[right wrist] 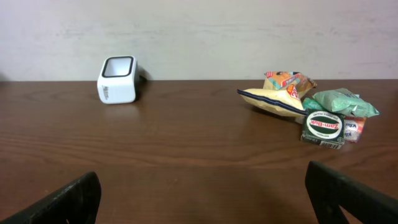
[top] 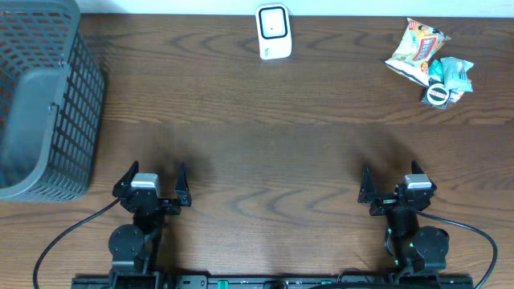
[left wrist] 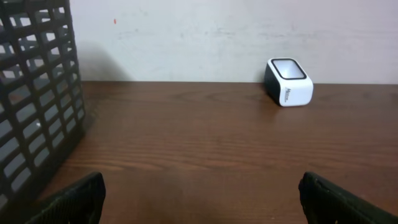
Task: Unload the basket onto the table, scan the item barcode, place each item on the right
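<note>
A white barcode scanner (top: 274, 32) with a dark window stands at the table's far edge, also in the left wrist view (left wrist: 289, 83) and the right wrist view (right wrist: 117, 79). A small pile of items lies at the far right: a yellow snack bag (top: 414, 50) (right wrist: 278, 93), a teal packet (top: 455, 74) (right wrist: 343, 101) and a dark box with a round label (top: 438, 95) (right wrist: 323, 129). My left gripper (top: 153, 181) (left wrist: 200, 186) and right gripper (top: 391, 183) (right wrist: 202, 186) hover above the table near the front edge, both open with nothing between the fingers.
A dark grey mesh basket (top: 44, 96) (left wrist: 37, 106) stands at the far left of the wooden table (top: 265, 136). A pale wall rises behind the table's far edge.
</note>
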Robot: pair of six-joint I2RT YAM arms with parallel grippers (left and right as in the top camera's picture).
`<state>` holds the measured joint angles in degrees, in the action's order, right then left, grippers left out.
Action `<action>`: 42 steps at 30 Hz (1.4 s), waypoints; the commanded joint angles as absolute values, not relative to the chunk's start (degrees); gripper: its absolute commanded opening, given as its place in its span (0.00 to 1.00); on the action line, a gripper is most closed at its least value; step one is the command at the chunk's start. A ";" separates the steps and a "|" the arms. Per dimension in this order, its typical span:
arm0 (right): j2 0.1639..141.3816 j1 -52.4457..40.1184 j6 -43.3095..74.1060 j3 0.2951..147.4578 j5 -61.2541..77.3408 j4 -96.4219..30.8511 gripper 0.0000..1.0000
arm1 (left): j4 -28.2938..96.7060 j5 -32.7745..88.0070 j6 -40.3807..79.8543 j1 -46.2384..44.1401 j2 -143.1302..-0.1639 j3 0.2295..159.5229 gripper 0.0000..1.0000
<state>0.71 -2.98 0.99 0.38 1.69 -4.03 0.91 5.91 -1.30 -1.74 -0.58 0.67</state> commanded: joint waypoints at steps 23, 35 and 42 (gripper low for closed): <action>0.32 -3.33 0.56 0.32 1.43 -4.32 0.99 | 3.86 5.52 1.10 -2.07 -0.10 0.23 0.98; 0.32 -3.33 0.56 0.32 1.45 -4.29 0.99 | 3.88 5.56 0.89 -2.07 -0.10 0.23 0.98; 0.32 -3.33 0.56 0.32 1.45 -4.32 0.99 | 3.86 5.54 0.93 -2.07 -0.10 0.23 0.98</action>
<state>0.71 -2.98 0.99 0.38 1.69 -4.03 1.23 4.54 1.48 -1.74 -0.58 0.80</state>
